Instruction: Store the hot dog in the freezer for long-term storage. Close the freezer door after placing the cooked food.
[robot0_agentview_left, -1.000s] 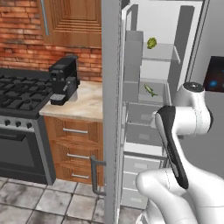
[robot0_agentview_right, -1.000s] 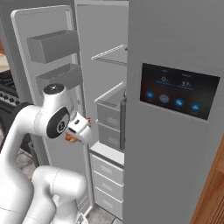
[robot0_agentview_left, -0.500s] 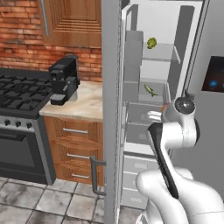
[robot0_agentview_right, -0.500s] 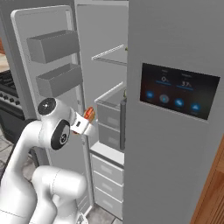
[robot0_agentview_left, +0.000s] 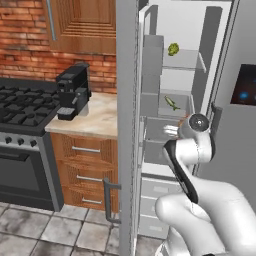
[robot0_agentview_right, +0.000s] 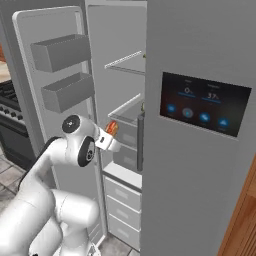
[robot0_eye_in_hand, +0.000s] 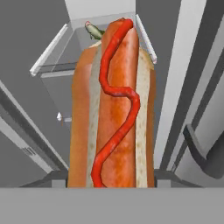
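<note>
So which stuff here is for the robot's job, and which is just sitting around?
For the job:
- hot dog, gripped by the gripper
- freezer
- freezer door, open

Just sitting around:
- coffee machine
- stove
- green round food

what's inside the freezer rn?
A round green food on the upper shelf, a long green one on the shelf below. Drawer contents are hidden. The hot dog is in the gripper.

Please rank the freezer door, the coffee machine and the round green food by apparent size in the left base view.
1. freezer door, seen edge-on but tallest
2. coffee machine
3. round green food, smallest, though it sits farther back
</note>
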